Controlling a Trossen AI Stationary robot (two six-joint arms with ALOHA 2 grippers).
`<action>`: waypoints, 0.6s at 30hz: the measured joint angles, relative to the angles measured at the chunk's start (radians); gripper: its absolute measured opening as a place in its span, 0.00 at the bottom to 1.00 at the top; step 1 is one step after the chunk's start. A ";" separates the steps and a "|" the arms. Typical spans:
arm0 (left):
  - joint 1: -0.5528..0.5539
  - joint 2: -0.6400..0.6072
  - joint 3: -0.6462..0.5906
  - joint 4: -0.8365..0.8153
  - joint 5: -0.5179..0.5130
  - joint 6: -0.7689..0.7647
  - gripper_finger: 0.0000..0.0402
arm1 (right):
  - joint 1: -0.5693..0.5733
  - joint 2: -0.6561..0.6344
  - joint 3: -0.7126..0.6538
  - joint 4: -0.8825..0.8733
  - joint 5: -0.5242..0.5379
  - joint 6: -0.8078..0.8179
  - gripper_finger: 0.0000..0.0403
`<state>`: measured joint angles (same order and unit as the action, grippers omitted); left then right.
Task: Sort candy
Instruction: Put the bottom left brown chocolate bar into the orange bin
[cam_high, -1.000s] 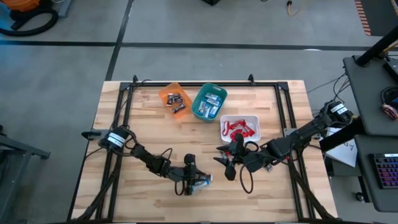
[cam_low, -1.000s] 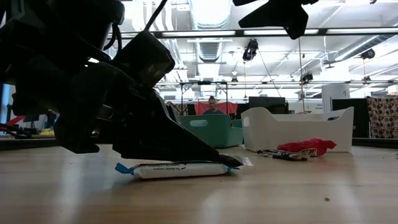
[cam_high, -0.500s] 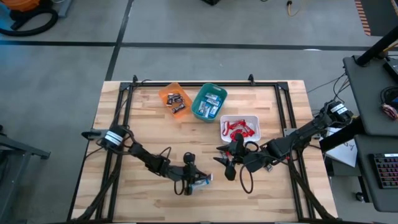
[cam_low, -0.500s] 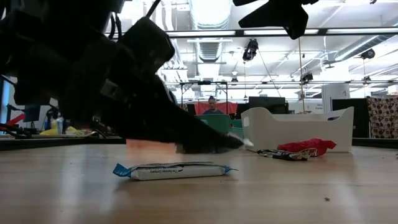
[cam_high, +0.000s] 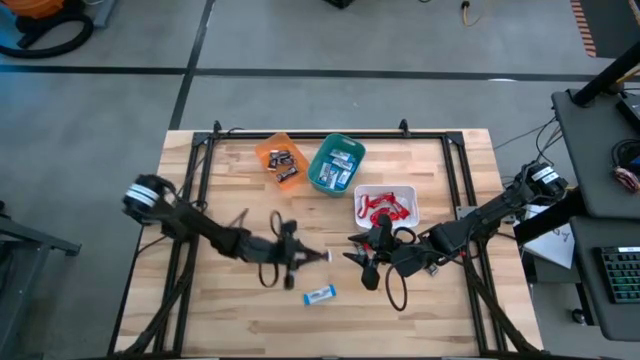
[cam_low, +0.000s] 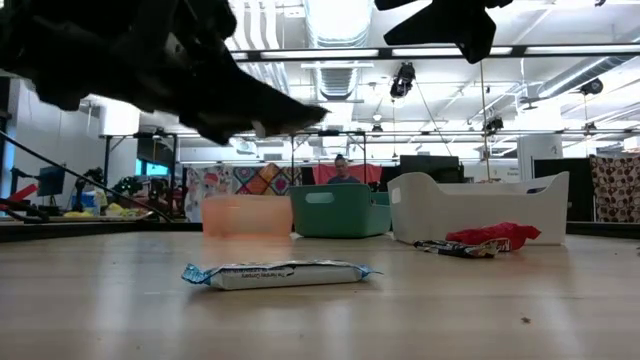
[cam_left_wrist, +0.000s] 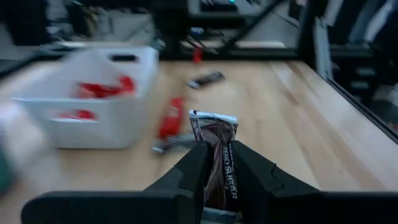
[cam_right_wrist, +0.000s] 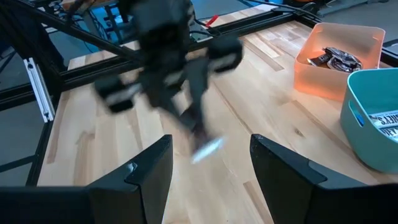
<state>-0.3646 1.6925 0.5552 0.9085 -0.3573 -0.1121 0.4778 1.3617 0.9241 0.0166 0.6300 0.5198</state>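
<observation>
Two arms over my wooden plank counter (cam_high: 200, 310). On the left, my left tool (cam_high: 300, 258) is raised above the boards, pinching a glossy dark-brown bar (cam_left_wrist: 219, 163) between its fingers. Just beside it a blue-and-white bar (cam_high: 319, 294) lies flat, crimped at both ends. Behind, in a row, sit three smooth plastic bins: orange (cam_high: 263, 151) with dark bars, teal (cam_high: 327, 147) with pale ones, white (cam_high: 412, 207) with shiny red ones. My right tool (cam_high: 362, 262) hovers near the white bin, fingers spread, holding nothing.
</observation>
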 joint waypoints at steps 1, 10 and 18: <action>0.021 -0.040 -0.024 0.000 0.000 0.004 0.12 | 0.000 0.000 0.000 -0.001 0.000 0.000 0.51; 0.266 -0.331 -0.170 -0.123 -0.001 0.038 0.12 | 0.000 0.000 0.000 -0.001 0.002 -0.006 0.51; 0.508 -0.443 -0.161 -0.388 0.041 0.146 0.10 | -0.004 0.000 0.000 -0.004 0.029 -0.018 0.51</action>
<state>0.1437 1.2494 0.3943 0.5204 -0.3162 0.0339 0.4741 1.3617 0.9241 0.0124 0.6591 0.5021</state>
